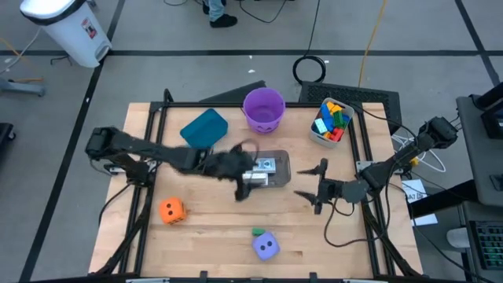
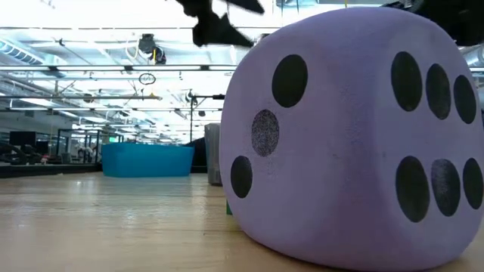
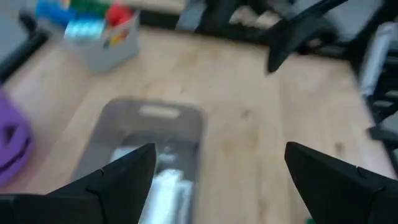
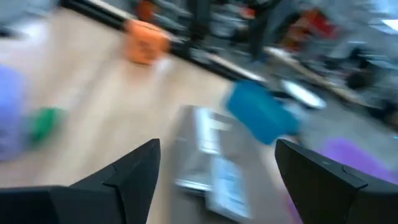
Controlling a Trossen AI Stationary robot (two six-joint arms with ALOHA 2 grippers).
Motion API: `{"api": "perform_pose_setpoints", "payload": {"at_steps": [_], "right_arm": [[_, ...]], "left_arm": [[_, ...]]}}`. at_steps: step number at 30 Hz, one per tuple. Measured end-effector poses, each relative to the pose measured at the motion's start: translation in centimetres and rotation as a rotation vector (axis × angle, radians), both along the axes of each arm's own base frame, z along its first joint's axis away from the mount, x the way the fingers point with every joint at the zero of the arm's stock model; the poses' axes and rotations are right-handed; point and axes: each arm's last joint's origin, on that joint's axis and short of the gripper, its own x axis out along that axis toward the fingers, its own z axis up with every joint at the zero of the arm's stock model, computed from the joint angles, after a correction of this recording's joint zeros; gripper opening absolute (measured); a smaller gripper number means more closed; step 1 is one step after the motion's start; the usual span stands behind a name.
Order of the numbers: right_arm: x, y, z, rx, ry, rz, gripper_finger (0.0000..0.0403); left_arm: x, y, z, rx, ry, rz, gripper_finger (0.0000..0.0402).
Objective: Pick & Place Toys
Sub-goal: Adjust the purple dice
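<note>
Likely light and soft: the purple die (image 1: 266,246) near the front edge of the table (image 1: 212,228), foam by the look of its matt, faintly pitted faces in the low view; best pinched across two opposite flat faces, since corners would squash and slip. Same guess for the orange die (image 1: 171,210) at front left. Just beside the purple die, a small green block (image 1: 258,232), hard plastic and slick, easy to knock away. Further blocks (image 1: 331,120) piled in a light grey tub (image 1: 320,137) at back right. Small white and pale-blue boxes lying in a second tub (image 1: 277,168) mid-table: thick enough to grip by their sides. Left gripper (image 1: 244,185) well above that tub, fingers spread wide, nothing between them. Right gripper (image 1: 313,183) just right of the tub, also spread wide and empty. Pale wood top, smooth, so loose pieces could slide. Teal bin (image 1: 204,127) and purple bucket (image 1: 263,108) at the back. Beyond, an open hall with ceiling lights, cables on a grey floor.
</note>
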Motion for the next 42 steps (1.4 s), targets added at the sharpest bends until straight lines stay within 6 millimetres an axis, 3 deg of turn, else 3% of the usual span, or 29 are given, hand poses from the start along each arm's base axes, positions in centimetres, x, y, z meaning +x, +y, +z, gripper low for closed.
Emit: {"api": "perform_pose_setpoints", "payload": {"at_steps": [3,8,16,20,25,31,35,42], "right_arm": [[0.2,0.7,-0.3,0.106,0.028,0.172,0.029],[2.0,3.4,-1.0,0.353,0.038,0.419,0.029],[8.9,9.2,-1.5,0.324,0.244,0.625,0.0288],[11.0,10.7,-2.6,0.282,0.314,0.657,0.0254],[12.4,10.7,-3.6,0.269,0.339,0.636,0.0152],[13.2,9.3,-4.8,0.244,0.399,0.588,0.0019],[13.2,8.1,-4.8,0.228,0.452,0.511,0.0016],[11.8,6.2,-3.1,0.128,0.482,0.247,0.001]], "left_arm": [[-1.1,-2.3,-0.7,0.034,-0.122,0.01,0.0365],[-3.3,-3.5,-4.0,0.039,-0.198,0.091,0.0365],[-4.4,-3.3,-5.7,-0.017,-0.246,0.123,0.0365],[-4.4,-3.4,-5.7,-0.025,-0.246,0.117,0.0365],[-4.4,-3.4,-5.7,-0.036,-0.239,0.094,0.0365],[-4.4,-3.4,-5.8,-0.035,-0.236,0.095,0.0365],[-4.4,-3.4,-5.8,-0.026,-0.233,0.091,0.0365],[-4.5,-3.4,-6.1,-0.016,-0.205,0.091,0.0365]]}}
